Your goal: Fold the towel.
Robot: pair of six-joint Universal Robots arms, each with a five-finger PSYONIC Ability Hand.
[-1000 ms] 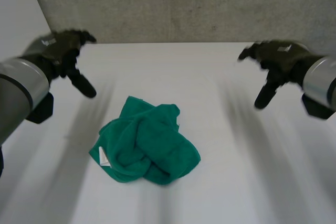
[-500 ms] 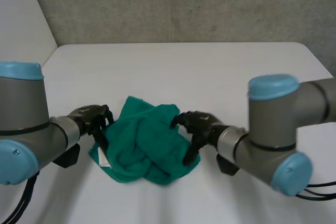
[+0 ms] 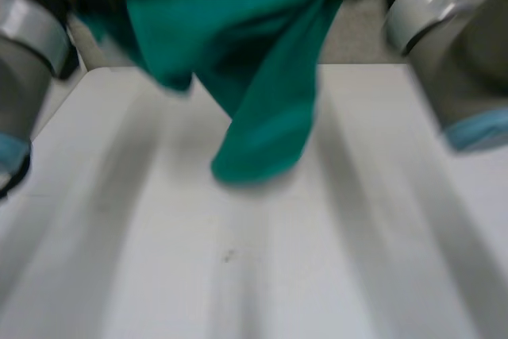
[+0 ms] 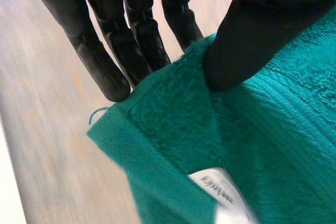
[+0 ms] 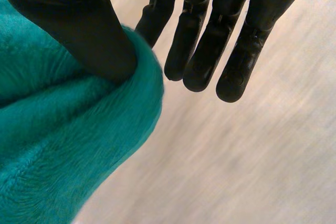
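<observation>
The green towel [image 3: 254, 53] hangs in the air above the white table [image 3: 238, 275], stretched between my two hands, with a long fold drooping from its right part. In the left wrist view my left hand [image 4: 247, 30] pinches a towel [image 4: 273, 145] corner near the white label [image 4: 220, 195], thumb on the cloth and fingers [image 4: 105, 61] behind its edge. In the right wrist view my right hand [image 5: 73, 30] presses its thumb onto a rounded fold of the towel [image 5: 63, 150], and the straight fingers [image 5: 210, 56] lie just past the fold.
My left arm [image 3: 28, 29] and right arm [image 3: 444, 45] are raised at either side of the head view. A grey wall [image 3: 357, 37] stands behind the table's far edge.
Both hands came down onto the crumpled towel, closed on it and lifted it off the table; it now hangs high between them.
</observation>
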